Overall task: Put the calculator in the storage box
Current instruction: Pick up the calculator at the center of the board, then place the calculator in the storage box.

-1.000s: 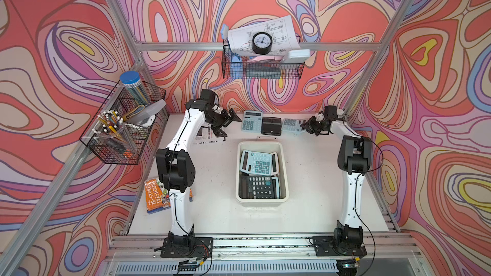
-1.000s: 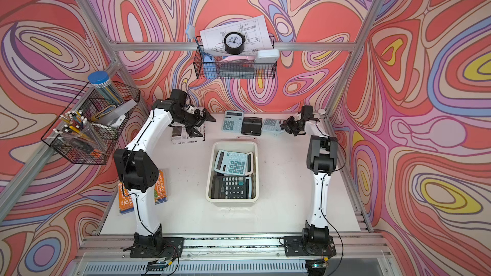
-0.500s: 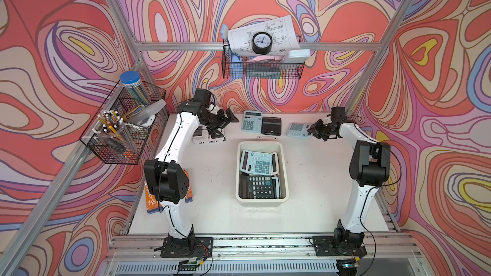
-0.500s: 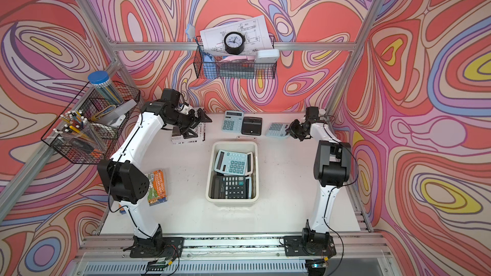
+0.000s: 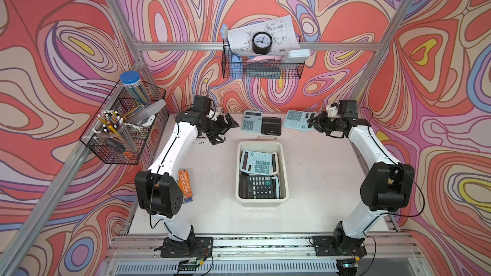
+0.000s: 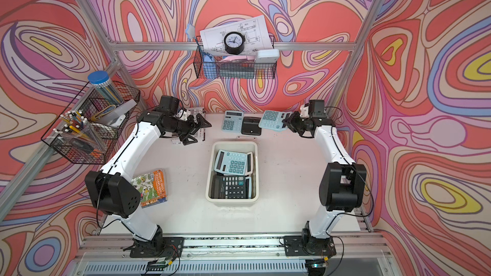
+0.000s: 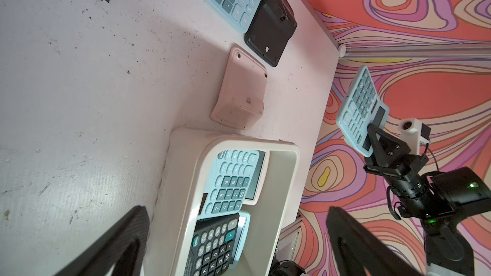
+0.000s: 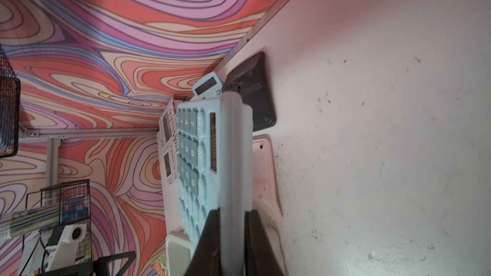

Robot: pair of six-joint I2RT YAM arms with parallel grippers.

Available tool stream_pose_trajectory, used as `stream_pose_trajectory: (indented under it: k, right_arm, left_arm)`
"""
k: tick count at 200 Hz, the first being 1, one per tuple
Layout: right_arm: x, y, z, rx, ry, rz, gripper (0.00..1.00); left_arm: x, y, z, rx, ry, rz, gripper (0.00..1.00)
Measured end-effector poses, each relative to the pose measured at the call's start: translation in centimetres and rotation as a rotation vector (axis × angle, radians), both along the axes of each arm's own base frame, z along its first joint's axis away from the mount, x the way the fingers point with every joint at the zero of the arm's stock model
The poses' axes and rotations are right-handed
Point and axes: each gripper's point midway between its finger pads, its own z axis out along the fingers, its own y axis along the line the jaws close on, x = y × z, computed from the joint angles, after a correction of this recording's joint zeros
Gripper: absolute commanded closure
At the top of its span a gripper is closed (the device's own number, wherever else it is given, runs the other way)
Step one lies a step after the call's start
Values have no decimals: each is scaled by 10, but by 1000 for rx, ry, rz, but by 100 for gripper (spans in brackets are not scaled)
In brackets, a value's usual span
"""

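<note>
A light blue calculator (image 5: 297,120) is gripped at one edge by the right tool (image 5: 314,123) and held above the worktop (image 5: 318,181), upper right of centre in a top view. The left tool (image 5: 225,128) is spread wide, upper left of the storage box (image 5: 286,171), where other calculators (image 5: 256,163) lie.

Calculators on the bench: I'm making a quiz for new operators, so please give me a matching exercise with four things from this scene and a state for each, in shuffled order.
Things:
1. right gripper
2. left gripper
3. pink calculator
4. storage box

States:
a. lies face down on the table
b. open, holding nothing
c. contains stacked calculators
d. shut on a light blue calculator

Pairs: 1-d, 2-b, 3-a, 4-c.
</note>
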Motion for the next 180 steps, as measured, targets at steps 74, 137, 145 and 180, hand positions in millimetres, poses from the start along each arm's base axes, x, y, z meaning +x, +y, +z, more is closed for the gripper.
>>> stream_pose_trajectory:
  k: [74, 137, 145, 180]
  right_arm:
    - [-59, 102, 21, 17, -3, 286, 100]
    - [-99, 143, -7, -63, 85, 411, 100]
    - [-103, 147, -11, -76, 95, 419, 100]
    - [-118, 160, -21, -134, 126, 432, 100]
  left_arm:
    - [-10, 0, 0, -41, -16, 24, 1]
    - [-15, 1, -1, -9, -25, -17, 2]
    - [-16, 1, -1, -7, -25, -20, 2]
    - [-17, 1, -4, -5, -19, -23, 1]
